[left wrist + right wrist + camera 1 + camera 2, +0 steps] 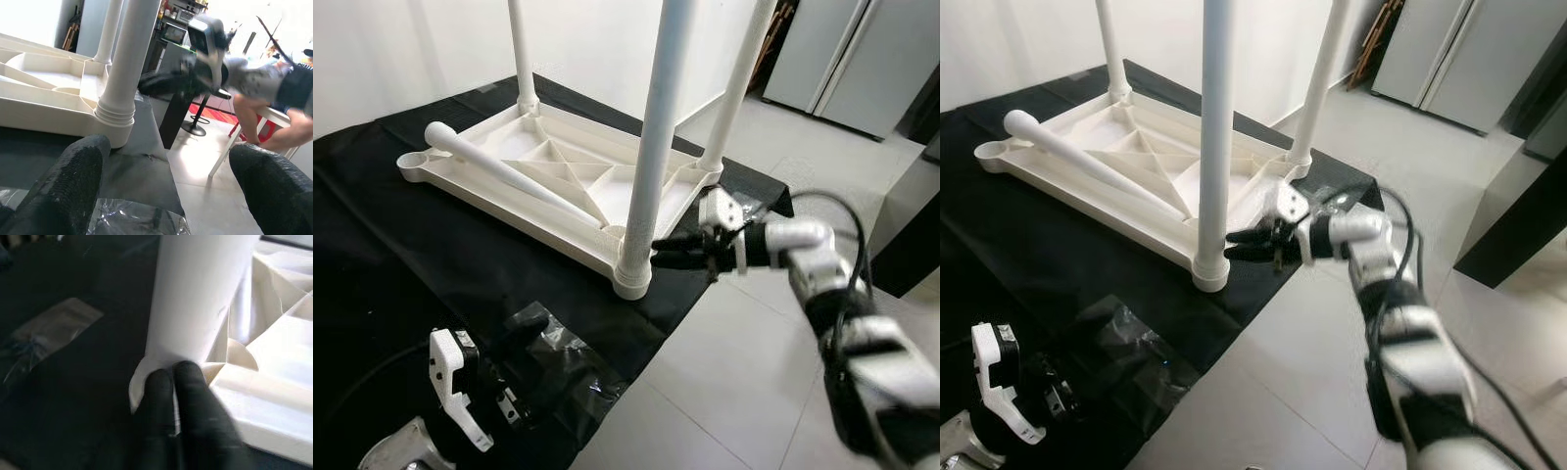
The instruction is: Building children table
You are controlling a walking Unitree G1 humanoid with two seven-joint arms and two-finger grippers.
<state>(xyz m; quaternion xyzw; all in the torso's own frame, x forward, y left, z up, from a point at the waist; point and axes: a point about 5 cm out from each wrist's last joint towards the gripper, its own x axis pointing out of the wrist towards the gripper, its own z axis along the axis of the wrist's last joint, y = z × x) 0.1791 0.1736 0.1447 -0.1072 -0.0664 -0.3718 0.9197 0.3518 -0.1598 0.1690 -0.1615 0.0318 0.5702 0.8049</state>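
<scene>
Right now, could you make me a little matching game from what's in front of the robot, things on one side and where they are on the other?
Things:
1. loose white plastic table leg
2. crumpled clear plastic bag
3. right hand
4. silver fridge

Places:
A. at the nearest upright leg's base
B. far right, on the tiled floor
C. lying across the upturned white tabletop
D. on the black cloth near the left hand

Pairs: 1-C, 2-D, 3-A, 4-B

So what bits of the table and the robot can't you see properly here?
- Standing legs: their upper ends are cut off by the top edge in both eye views.
- Right end effector: its fingers hide where they meet the leg's base in the right wrist view.
- Left end effector: black on black cloth in the eye views.
- Person: blurred, cut off at the left wrist view's edge.
</scene>
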